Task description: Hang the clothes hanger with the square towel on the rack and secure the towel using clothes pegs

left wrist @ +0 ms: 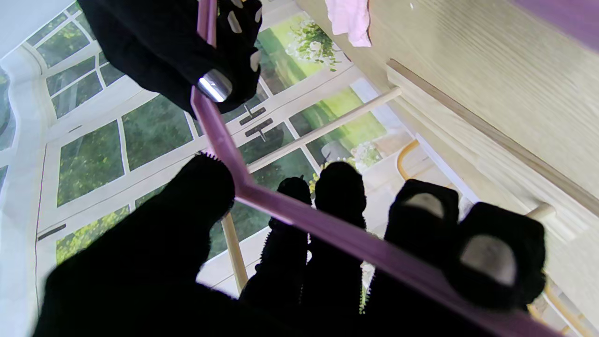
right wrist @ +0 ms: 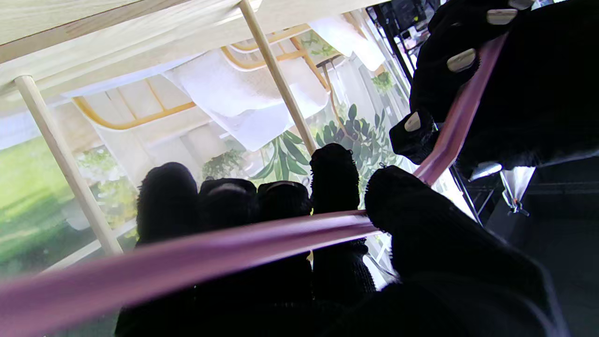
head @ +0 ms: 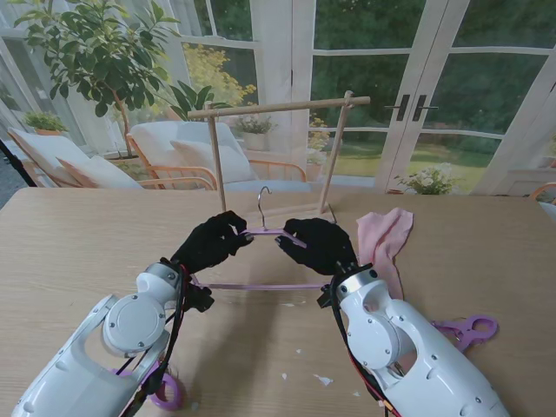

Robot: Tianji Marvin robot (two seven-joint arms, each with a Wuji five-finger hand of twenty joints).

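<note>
No brand, label or writing can be read on anything in view. The left hand (head: 211,243) and the right hand (head: 320,244), both in black gloves, each pinch one sloping shoulder of the purple clothes hanger (head: 261,285), held off the table (head: 78,252) just in front of the wooden rack (head: 278,108). The hanger's metal hook (head: 262,201) points up, lower than the rack's crossbar and between its two uprights. The pink square towel (head: 382,239) lies crumpled on the table to the right of the right hand, beside the rack's right upright, not on the hanger. One purple clothes peg (head: 467,329) lies at the near right by the right forearm; another purple peg (head: 165,393) shows at the near left, partly hidden under the left arm. The table's left and far-right parts are bare wood. The left wrist view shows the thumb (left wrist: 154,243) on one side of the hanger arm and the fingers on the other; the right wrist view shows the same grip, with the rack's dowels (right wrist: 276,75) beyond the fingertips.
</note>
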